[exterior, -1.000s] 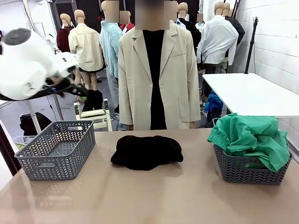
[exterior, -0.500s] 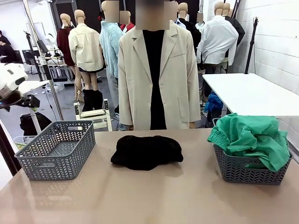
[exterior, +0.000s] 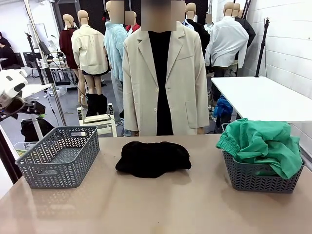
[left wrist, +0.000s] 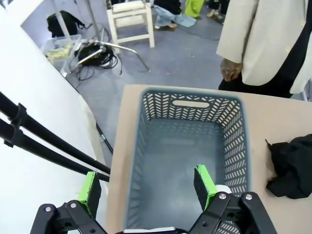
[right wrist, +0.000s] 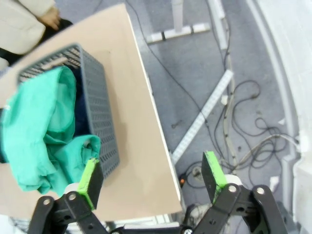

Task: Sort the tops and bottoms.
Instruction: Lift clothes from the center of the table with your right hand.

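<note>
I count two grey baskets on the table: one on the left [exterior: 57, 156] and one on the right [exterior: 258, 176]. I see three garments, a black one [exterior: 153, 158] lying between the baskets and a green one [exterior: 261, 144] heaped over a dark navy one in the right basket. One person [exterior: 165, 78] stands at the far side.

Bright, even overhead light across the room; the table [exterior: 161, 204] shows a soft sheen and only faint shadows under the black garment [exterior: 153, 158] and baskets. The front view is sharp. Both wrist views bend lines at their edges, floors slightly soft.
</note>
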Robot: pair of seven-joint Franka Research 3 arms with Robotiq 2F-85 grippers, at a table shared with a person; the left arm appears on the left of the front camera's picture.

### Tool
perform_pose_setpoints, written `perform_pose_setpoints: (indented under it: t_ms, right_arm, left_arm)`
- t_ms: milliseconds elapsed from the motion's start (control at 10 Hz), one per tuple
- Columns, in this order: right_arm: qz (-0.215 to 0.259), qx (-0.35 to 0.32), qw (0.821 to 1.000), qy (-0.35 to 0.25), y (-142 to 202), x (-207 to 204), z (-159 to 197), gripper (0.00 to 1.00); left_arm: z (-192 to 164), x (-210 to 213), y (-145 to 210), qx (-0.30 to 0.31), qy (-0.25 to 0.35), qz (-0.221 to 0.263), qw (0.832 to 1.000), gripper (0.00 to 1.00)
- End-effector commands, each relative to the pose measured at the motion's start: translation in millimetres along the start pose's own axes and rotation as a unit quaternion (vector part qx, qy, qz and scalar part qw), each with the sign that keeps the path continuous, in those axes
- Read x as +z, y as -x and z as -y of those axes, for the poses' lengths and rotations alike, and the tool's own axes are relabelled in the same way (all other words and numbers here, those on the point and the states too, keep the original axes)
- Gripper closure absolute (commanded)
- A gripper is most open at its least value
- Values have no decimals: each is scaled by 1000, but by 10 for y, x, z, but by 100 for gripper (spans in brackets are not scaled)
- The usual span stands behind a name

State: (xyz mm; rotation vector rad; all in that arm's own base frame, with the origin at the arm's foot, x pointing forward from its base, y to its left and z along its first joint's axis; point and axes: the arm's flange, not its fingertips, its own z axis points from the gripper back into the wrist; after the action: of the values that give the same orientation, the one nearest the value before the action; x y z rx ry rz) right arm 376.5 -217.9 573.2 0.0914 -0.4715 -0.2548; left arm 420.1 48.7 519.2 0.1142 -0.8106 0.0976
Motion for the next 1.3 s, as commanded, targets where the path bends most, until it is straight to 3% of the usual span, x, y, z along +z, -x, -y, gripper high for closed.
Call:
perform_pose_setpoints:
  t_ms: [0,200,300,500,600,700,800,900,1000,1100,1200]
  right_arm:
    - [58,73,996,17,-129,628,-559,0]
    - [74,196,978,8,-252,1308,-1422,0]
    - [38,312,948,-49,-265,1504,-1881,0]
    - [-32,456,887,-69,-228,1484,-2860,0]
    - [-81,495,861,-79,-216,1327,-3260,0]
    - [-98,517,847,-81,-198,1105,-3616,0]
    - [-85,537,835,-78,-146,830,-3905,0]
    - [-52,518,853,-33,-100,490,-4124,0]
    - [-35,515,856,-27,-33,263,-4202,0]
    - [-91,526,842,-79,7,593,-4123,0]
    - [-91,526,842,-79,7,593,-4123,0]
  left_arm:
    - [13,32,14,7,-17,0,1000,0]
    - [13,32,14,7,-17,0,1000,0]
    - [13,32,14,7,-17,0,1000,0]
    - [13,32,14,7,-17,0,1000,0]
    - [13,32,14,7,-17,0,1000,0]
    - [13,32,14,7,-17,0,1000,0]
    - [13,32,14,7,-17,0,1000,0]
    - [13,32,14,7,-17,0,1000,0]
    - [13,32,14,7,-17,0,1000,0]
    - [13,32,14,7,-17,0,1000,0]
    - [13,32,14,7,-17,0,1000,0]
